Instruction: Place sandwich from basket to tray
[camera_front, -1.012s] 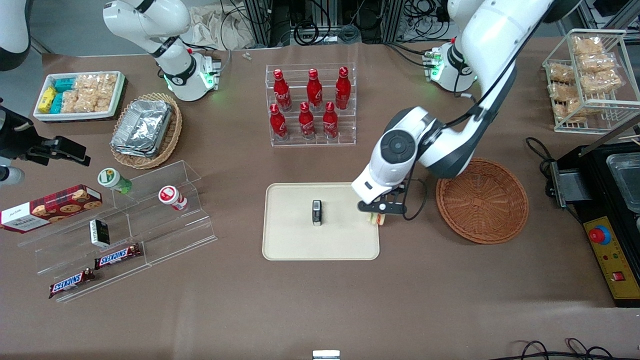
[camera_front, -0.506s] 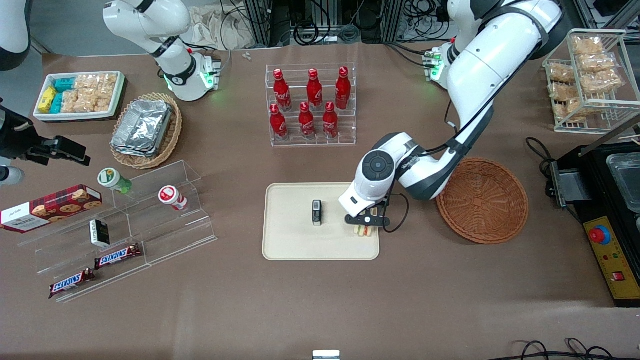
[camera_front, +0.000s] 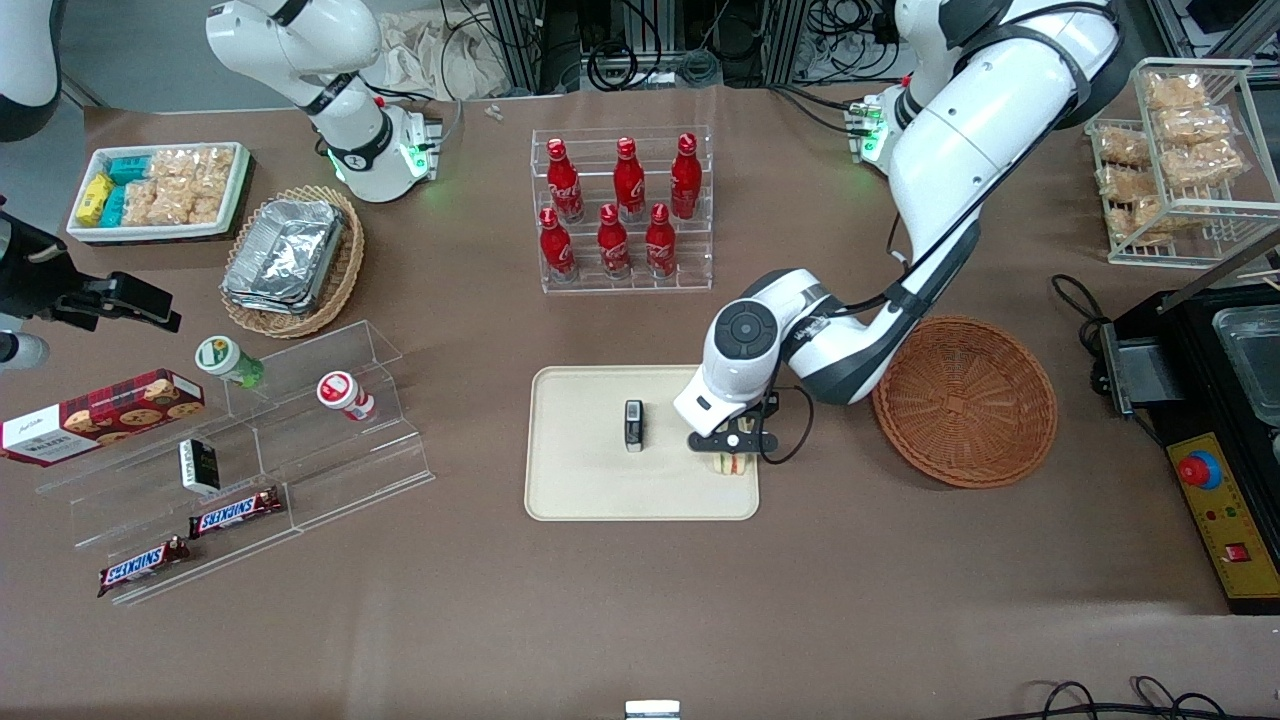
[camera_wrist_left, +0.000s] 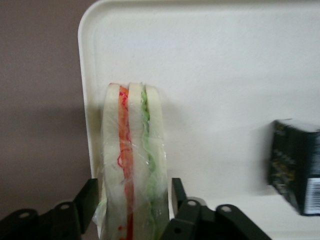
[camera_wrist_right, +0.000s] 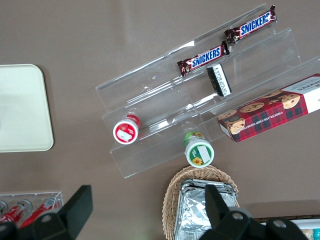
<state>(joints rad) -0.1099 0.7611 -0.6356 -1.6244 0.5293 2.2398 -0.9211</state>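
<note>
Moved: hand (camera_front: 731, 455) shifted slightly further over tray (camera_front: 580, 495) since 0.5 s ago | hand: releasing sandwich (camera_front: 732, 464) | sandwich: upright at tray's right edge, frame centre | basket (camera_front: 965, 400): right of tray.

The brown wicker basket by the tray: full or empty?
Empty: the basket shows only bare weave. The gripper is releasing the sandwich on the tray.

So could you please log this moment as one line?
phase: placing | gripper: opening to release sandwich, over tray edge | basket: empty
</note>
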